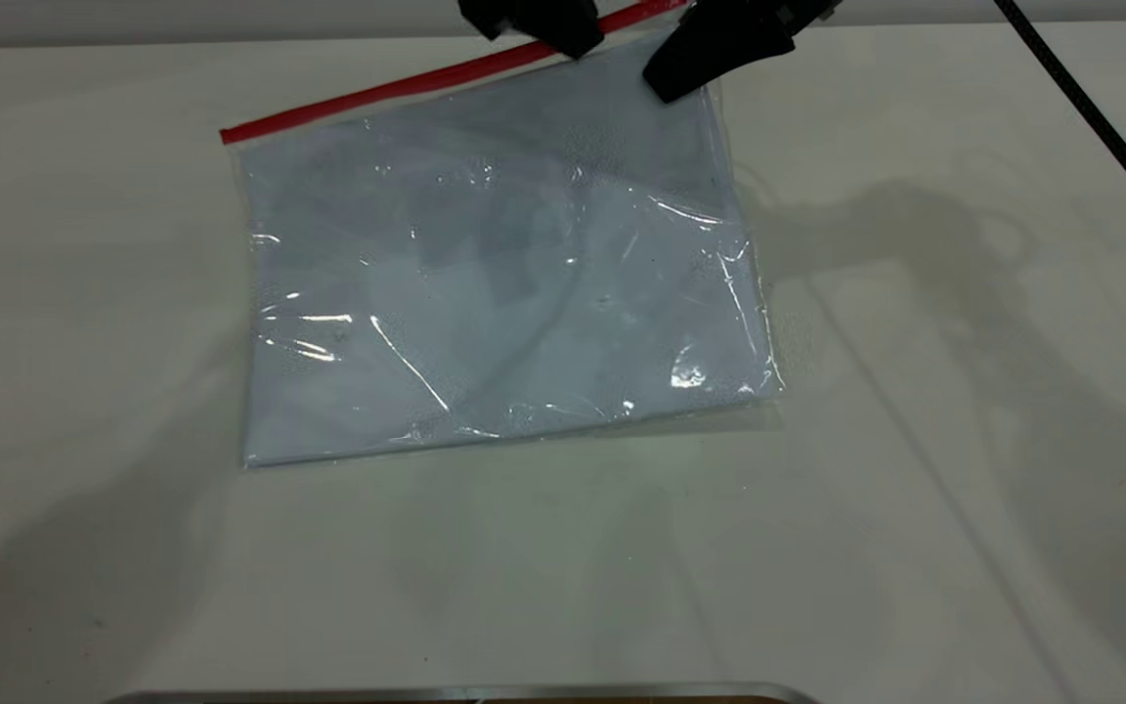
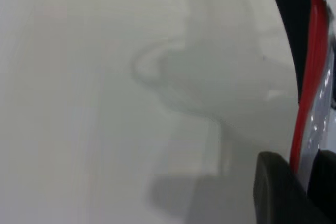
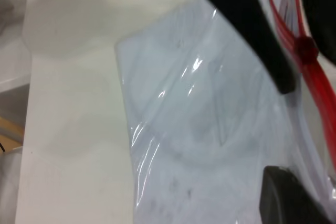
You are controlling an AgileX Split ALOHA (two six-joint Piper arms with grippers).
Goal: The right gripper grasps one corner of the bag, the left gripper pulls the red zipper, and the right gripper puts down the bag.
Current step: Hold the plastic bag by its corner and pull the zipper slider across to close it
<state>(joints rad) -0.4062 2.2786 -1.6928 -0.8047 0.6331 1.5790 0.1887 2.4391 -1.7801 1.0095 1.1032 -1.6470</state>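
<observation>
A: Bag (image 1: 504,284) where?
B: On white table (image 1: 915,489) with far side raised off it, toward far edge, skewed. Clear plastic w/ pale sheets inside. Near corners down on tabletop.

A: Red zipper (image 1: 407,86)?
B: Along bag's far long edge, running from far-left corner up toward far-right corner (image 1: 695,59) at table's far edge. Slider tab visible in R wrist view (image 3: 305,49), between the 2 black fingers (image 3: 247,30).

A: R gripper (image 1: 710,49)?
B: At that far-right corner, over the plastic beside the zipper end. Jaws astride the bag edge, narrow gap; clamped or not, can't tell.

A: L gripper (image 1: 543,22)?
B: At far edge too, right on the zipper, just left of R one. In L wrist view, red strip (image 2: 311,77) passes between black fingers (image 2: 278,192). Grip state: can't tell.
</observation>
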